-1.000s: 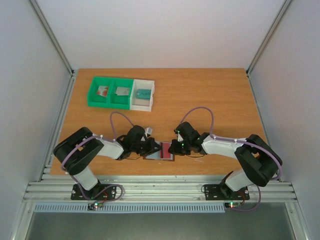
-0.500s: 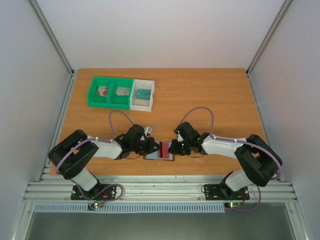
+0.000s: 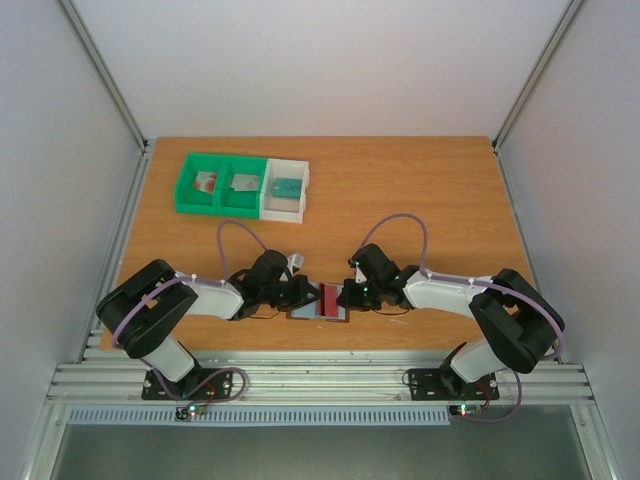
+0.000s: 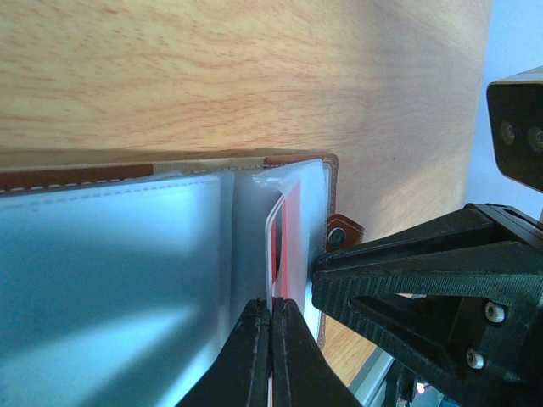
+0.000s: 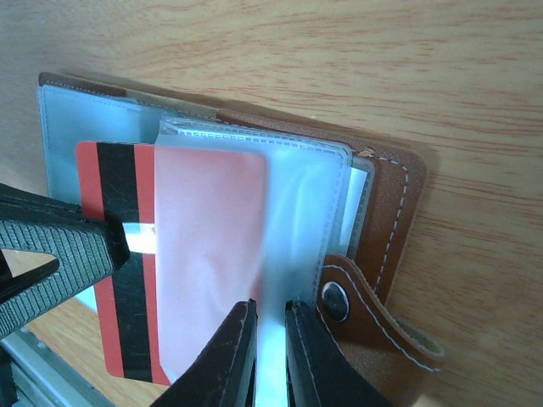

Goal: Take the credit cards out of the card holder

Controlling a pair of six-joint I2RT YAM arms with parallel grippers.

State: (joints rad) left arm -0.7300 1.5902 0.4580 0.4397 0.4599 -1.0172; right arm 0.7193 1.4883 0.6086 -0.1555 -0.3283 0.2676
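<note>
My left gripper (image 4: 271, 312), at the left of the open holder (image 5: 394, 212), is clamping the red card (image 5: 127, 254), which is sticking halfway out of the holder's clear sleeve (image 5: 310, 203). My right gripper (image 5: 270, 314), at the holder's right, is pressing down on that sleeve and bracing it. I'm judging the pull-out as under way; next I'm needing a straight slide away from the holder, right gripper pressing firmly.
</note>
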